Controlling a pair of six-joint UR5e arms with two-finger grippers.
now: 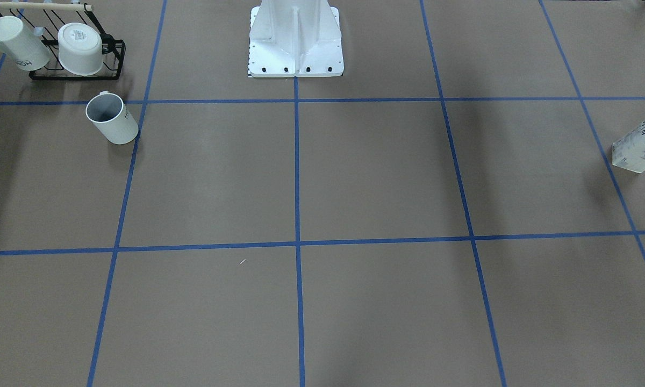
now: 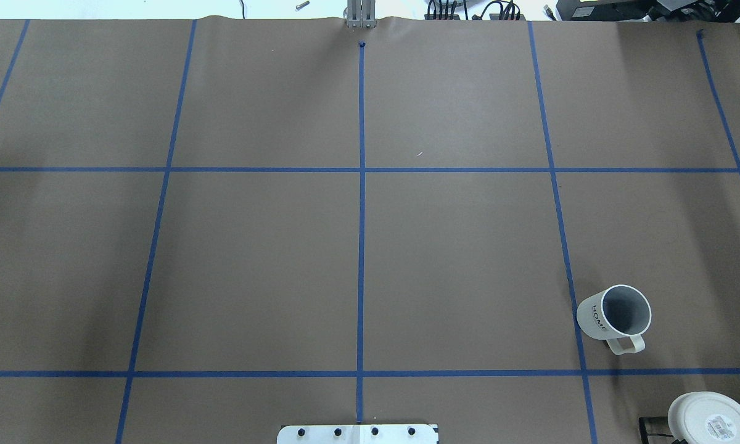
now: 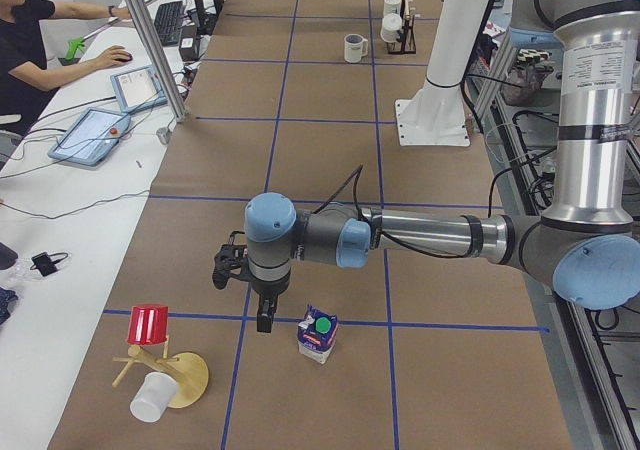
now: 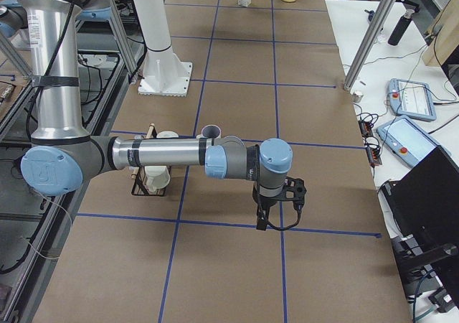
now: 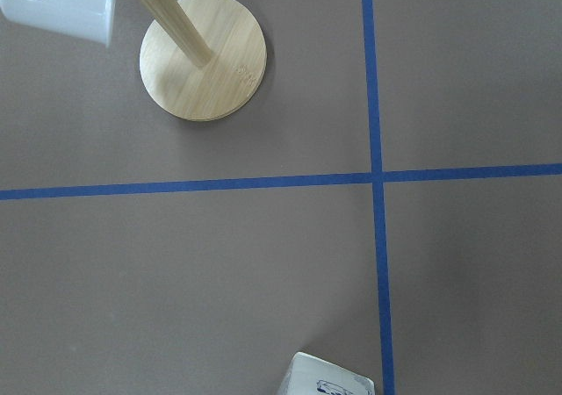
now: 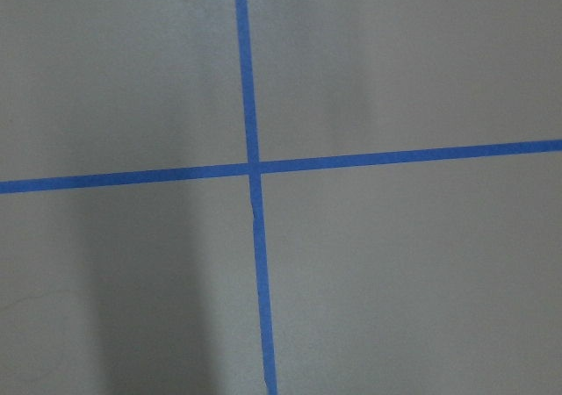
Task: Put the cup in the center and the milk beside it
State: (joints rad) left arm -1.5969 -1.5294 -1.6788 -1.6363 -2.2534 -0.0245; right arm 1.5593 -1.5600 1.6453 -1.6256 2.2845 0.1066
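Cup [image 2: 613, 317] upright on bench [image 2: 253, 265], right side, just beside a tape line [image 2: 564, 246], rack [image 1: 75, 77] with two mugs nearer the robot. Milk [image 3: 318, 335] at left end, near mug tree [image 3: 190, 378].

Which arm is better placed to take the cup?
Right. The cup stands on the robot's right side, where the right end effector hangs; the left end effector hangs beside the milk.

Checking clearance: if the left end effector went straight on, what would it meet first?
The left end effector points down: probably bare table near a tape crossing; the milk stands just beside, depth unclear.
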